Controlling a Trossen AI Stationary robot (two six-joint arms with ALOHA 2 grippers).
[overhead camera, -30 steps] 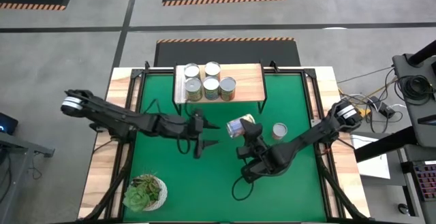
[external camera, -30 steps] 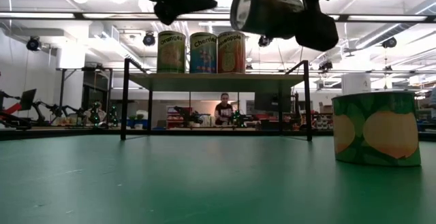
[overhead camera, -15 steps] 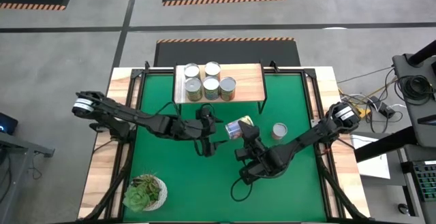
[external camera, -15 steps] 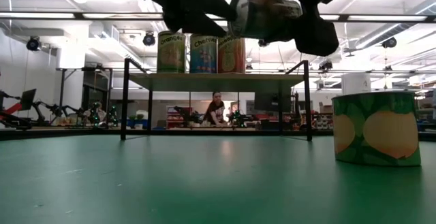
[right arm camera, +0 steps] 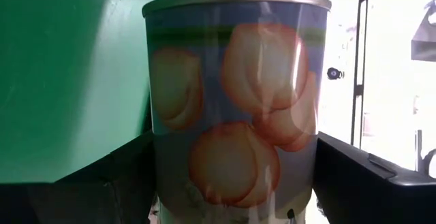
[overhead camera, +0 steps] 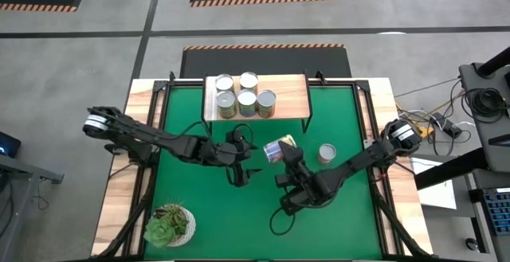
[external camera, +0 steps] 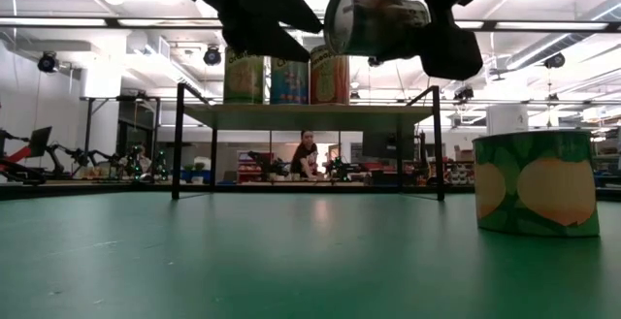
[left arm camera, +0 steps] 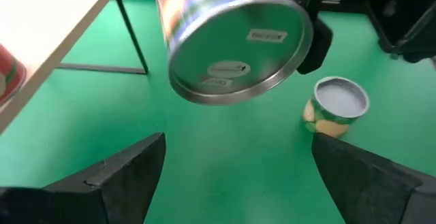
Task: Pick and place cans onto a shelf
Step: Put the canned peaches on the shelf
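Observation:
My right gripper [overhead camera: 285, 152] is shut on a can [overhead camera: 276, 148] with a peach label, held on its side above the green mat. In the left wrist view that can [left arm camera: 231, 40] turns one shiny round end to the camera. My left gripper [left arm camera: 238, 183] is open just short of that end, fingers spread, nothing between them; in the high view my left gripper [overhead camera: 242, 163] is left of the can. Another can [overhead camera: 327, 152] stands upright on its bottom on the mat. Several cans [overhead camera: 246, 103] stand on the shelf [overhead camera: 291, 93]. My right gripper pinches the can's label wall [right arm camera: 163, 183] between its two fingers, which lie across the can. The fingers [right arm camera: 116, 183] come from the table's near right, nearly level. The can [external camera: 374, 23] lies almost level, lifted clear of the mat, one round end toward my left gripper.
A potted succulent [overhead camera: 169, 224] stands at the near left corner of the mat. The shelf's black legs [external camera: 178, 154] stand at the far edge. The shelf's right half [overhead camera: 293, 87] is bare wood. A person [external camera: 305, 154] shows far behind the table.
My left gripper has gone down a little, beside the can in my right gripper, and has turned somewhat. The held can has stayed in the air, turning only a little.

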